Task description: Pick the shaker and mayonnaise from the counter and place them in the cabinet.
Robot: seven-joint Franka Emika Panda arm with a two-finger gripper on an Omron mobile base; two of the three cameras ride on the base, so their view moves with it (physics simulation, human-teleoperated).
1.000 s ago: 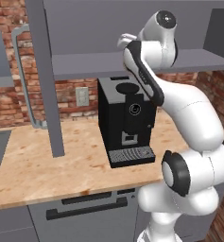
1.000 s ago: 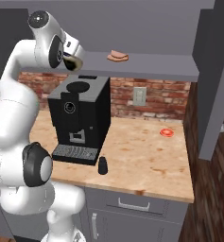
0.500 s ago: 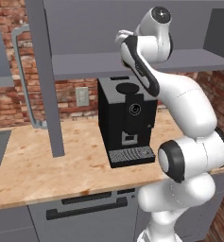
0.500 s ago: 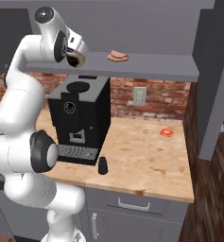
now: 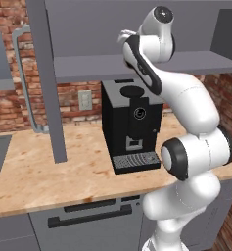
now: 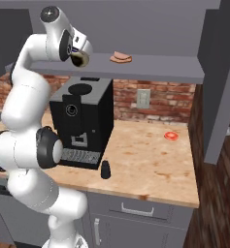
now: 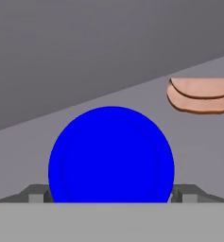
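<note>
While you've got the gripper (image 7: 111, 196) up at the front lip of the cabinet (image 6: 160, 65) shelf, here's the room you have. In the hand view the mayonnaise (image 7: 111, 156) sits dead centre, blue lid facing the camera. The claw is clamped on it, with a finger tip on each side at 3 and 9 o'clock. Bare grey shelf runs ahead to the back wall at 12. A pinkish meat slice (image 7: 201, 94) lies on the shelf at about 2 o'clock from the lid, well apart from it.

From the right base view the jar is level with the shelf's front edge, over the coffee machine (image 6: 82, 121), and the slice is at its 3 o'clock. One cabinet door (image 6: 223, 72) hangs open at the far right end. In the left base view another open door (image 5: 46, 73) stands edge-on at 9 o'clock from the arm.

Your arm is folded high: elbow out front, forearm rising steeply, wrist bent over toward the shelf.

Your shaker (image 6: 106, 169) stands upright on the counter (image 6: 150, 164), just beside the machine's front right corner. Open worktop lies at its 3 o'clock, out to a small red thing (image 6: 171, 135).
</note>
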